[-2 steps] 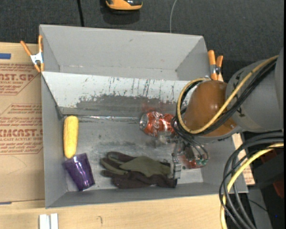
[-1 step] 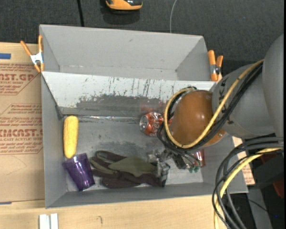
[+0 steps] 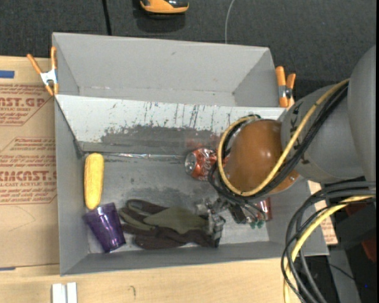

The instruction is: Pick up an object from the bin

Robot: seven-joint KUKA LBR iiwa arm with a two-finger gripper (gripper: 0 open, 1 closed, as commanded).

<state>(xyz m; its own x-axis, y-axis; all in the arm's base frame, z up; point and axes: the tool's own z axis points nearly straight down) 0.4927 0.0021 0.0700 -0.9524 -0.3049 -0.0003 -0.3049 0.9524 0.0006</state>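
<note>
Gripper (image 3: 213, 223) sits low in the front right part of the bin (image 3: 164, 68), at the right end of a dark olive-brown glove (image 3: 167, 223). Whether it is touching the glove or just above it cannot be told. Whether it is open or closed cannot be told either; the tip is dark against the dark glove, and the wrist crowds it.

The glove lies flat and lengthways along the front wall, close to that edge. Its left end is just beside a purple cup (image 3: 105, 227), which lies tipped in the front left corner, hard by both walls.

A yellow corn cob (image 3: 93, 180) lies along the left wall, near it, with its lower end just above the cup.

A crushed red and silver can (image 3: 201, 161) lies mid-right, behind the gripper, at the edge of the arm's orange cover (image 3: 256, 156). Looped cables (image 3: 222, 163) hang off the cover beside the can.

A small red thing (image 3: 266, 208) shows under the wrist by the right wall; its kind is unclear.

Open room: the bare floor (image 3: 145, 175) between corn, can and glove is wide and clear. The sloped back wall is bare too. The right side is tight, with the arm close over wall and rim. The front edge is tight, with the glove near the wall.
</note>
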